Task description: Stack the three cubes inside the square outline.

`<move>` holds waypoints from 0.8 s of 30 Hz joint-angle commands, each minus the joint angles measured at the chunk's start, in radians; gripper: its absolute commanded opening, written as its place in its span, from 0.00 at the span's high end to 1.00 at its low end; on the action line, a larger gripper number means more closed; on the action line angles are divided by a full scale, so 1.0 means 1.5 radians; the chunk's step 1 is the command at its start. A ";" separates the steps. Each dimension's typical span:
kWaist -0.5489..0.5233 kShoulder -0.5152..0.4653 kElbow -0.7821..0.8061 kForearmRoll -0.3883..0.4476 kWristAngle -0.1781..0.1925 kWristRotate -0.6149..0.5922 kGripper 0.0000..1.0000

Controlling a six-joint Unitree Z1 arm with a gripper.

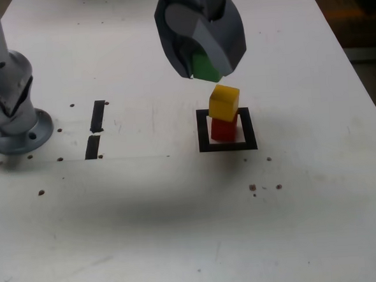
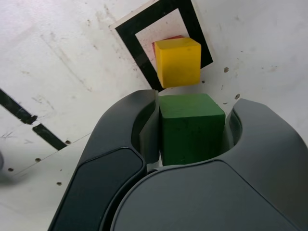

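Jaws clamped on the green cube [image 2: 191, 126], hanging just above the yellow cube [image 1: 224, 102], which sits on the red cube [image 1: 222, 130] inside the square outline [image 1: 203, 130].

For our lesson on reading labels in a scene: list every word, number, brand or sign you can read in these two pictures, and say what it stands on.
None can be read in either view.
The green cube, yellow cube and red cube have plain faces.
The gripper shows no brand mark.
The square outline, the two tape strips and the table carry no writing.
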State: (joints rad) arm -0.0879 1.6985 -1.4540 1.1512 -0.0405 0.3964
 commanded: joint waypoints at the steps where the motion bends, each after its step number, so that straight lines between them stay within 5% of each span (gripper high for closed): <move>1: -0.001 0.004 0.010 -0.022 -0.003 0.001 1.00; 8: 0.002 0.022 0.016 -0.078 -0.002 0.006 1.00; 24: 0.016 0.021 0.051 -0.107 0.015 0.007 1.00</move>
State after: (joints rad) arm -0.0648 1.7316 -1.3806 0.9970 -0.0191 0.4056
